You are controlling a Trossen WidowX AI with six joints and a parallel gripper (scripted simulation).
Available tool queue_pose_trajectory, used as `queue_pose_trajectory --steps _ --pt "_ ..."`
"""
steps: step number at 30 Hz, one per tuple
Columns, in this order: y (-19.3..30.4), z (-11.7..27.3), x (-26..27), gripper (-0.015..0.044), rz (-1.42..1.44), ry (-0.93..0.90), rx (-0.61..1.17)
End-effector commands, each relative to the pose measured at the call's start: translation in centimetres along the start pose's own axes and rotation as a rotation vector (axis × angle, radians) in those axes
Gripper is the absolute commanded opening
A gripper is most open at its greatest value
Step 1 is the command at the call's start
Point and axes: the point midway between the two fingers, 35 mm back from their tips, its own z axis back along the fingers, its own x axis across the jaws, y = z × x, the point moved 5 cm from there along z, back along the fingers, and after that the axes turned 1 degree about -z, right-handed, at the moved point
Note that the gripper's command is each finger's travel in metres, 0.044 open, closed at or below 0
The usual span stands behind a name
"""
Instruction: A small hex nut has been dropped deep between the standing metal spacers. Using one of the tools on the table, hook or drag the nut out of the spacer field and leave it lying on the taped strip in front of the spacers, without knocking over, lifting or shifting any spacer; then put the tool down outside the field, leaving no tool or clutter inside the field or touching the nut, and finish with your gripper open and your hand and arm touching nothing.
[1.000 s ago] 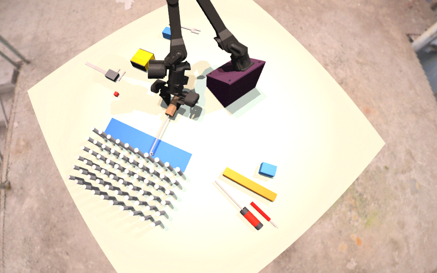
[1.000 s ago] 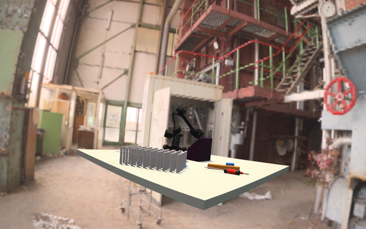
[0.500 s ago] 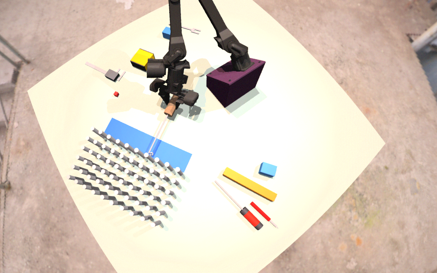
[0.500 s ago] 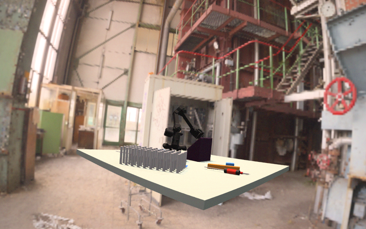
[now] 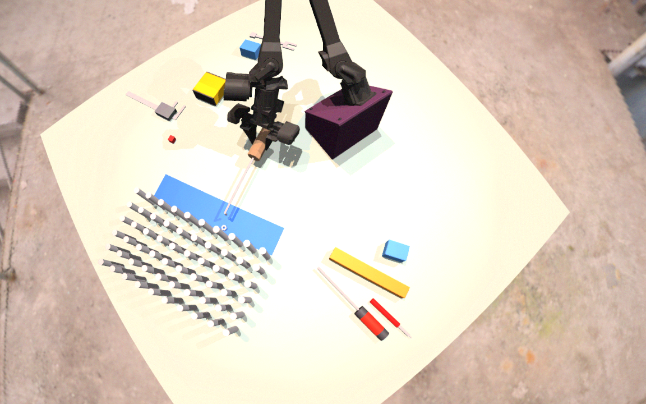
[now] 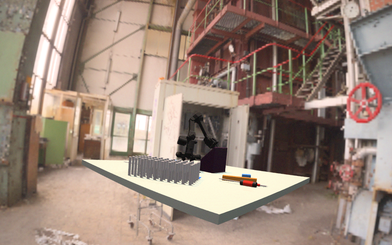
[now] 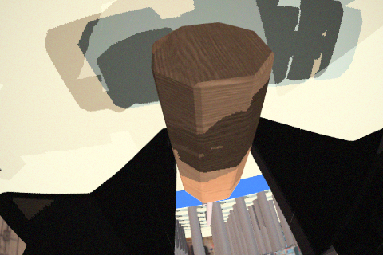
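My gripper (image 5: pixel 260 139) (image 7: pixel 207 129) is shut on the wooden handle (image 5: pixel 257 148) (image 7: pixel 211 127) of a hooked tool. The tool's thin shaft (image 5: pixel 239 184) (image 7: pixel 209 213) points toward the spacers, and its tip is over the blue taped strip (image 5: pixel 179 193) (image 7: pixel 255 183), apart from its shadow, so it looks raised. The small hex nut (image 5: pixel 224 227) appears on the strip, close to its spacer-side edge and just beyond the tool tip. The grey spacers (image 5: pixel 208 245) (image 6: pixel 182 173) (image 7: pixel 219 227) stand upright in rows. The nut cannot be made out in the wrist view.
A yellow-orange bar (image 5: pixel 369 272), red-black screwdriver (image 5: pixel 370 322), small red tool (image 5: pixel 384 312) and blue block (image 5: pixel 396 250) lie right of the spacers. A yellow block (image 5: pixel 210 87), caliper-like tool (image 5: pixel 165 110) and red cube (image 5: pixel 171 139) lie left of the arm. The purple base (image 5: pixel 347 125) stands right.
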Motion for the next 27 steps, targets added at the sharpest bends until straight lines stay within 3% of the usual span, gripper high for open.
queue_pose_trajectory --steps 1,27 --pt "-0.4 0.6 -0.1 0.0000 0.005 0.001 0.008" --pt "5.6 11.3 0.4 0.0000 -0.006 0.005 0.012"
